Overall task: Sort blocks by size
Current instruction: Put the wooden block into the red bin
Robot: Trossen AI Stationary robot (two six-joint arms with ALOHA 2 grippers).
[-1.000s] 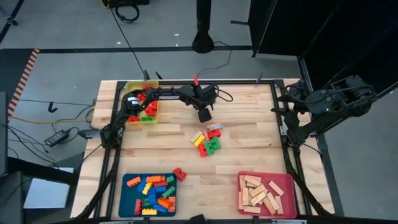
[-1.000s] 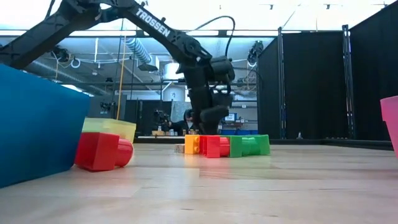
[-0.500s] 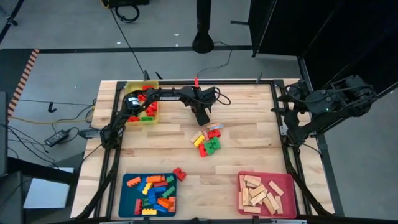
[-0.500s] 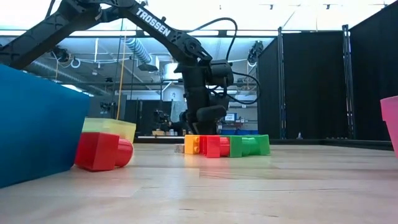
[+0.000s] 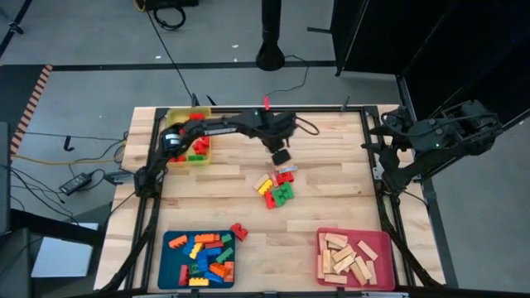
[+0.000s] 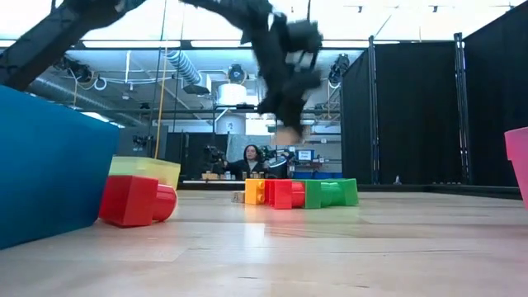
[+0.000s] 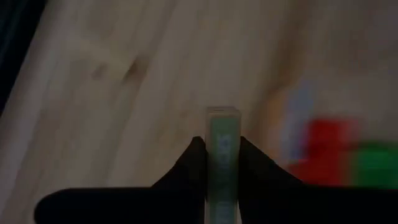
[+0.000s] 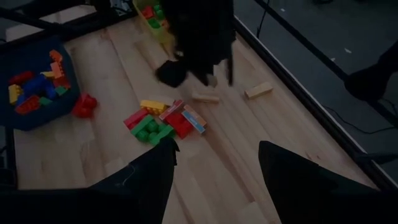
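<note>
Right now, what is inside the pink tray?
The pink tray holds only pale wooden bars, piled loosely across each other. Whatever lies beneath the pile, and the tray floor under it, is covered.

middle of the table [image 5: 331, 207] was mostly bare wood. only clutter there was a small cluster of blocks [image 5: 273, 189] with the left gripper [image 5: 281, 157] hanging just above its far edge, and two loose wooden bars beyond it. trays sat out of the way: yellow tray [image 5: 203, 153] far left, blue tray [image 5: 170, 257] and pink tray [image 5: 379, 240] at the near corners, one loose red block [image 5: 238, 231] beside the blue. right side was open.
</note>
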